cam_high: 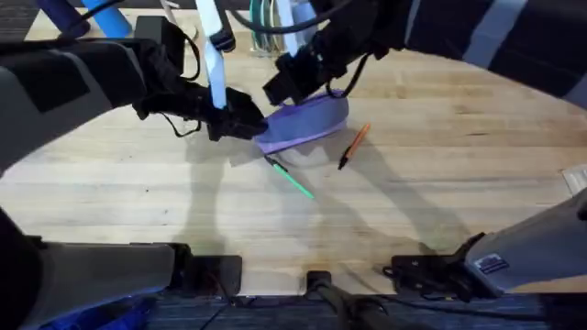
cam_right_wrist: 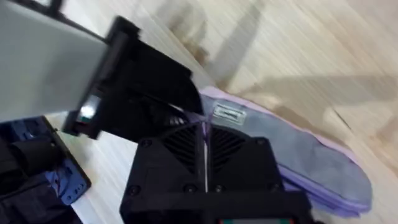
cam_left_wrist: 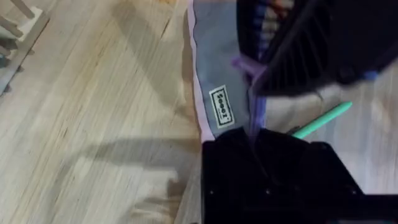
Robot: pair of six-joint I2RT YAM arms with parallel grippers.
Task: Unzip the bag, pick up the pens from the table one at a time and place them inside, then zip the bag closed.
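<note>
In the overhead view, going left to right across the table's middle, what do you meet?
Left gripper → bag → orange pen. The green pen lies below the bag, so its place in the order is unclear.

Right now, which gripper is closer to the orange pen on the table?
Neither clearly. The right gripper is right beside the left gripper, about as far from the orange pen.
</note>
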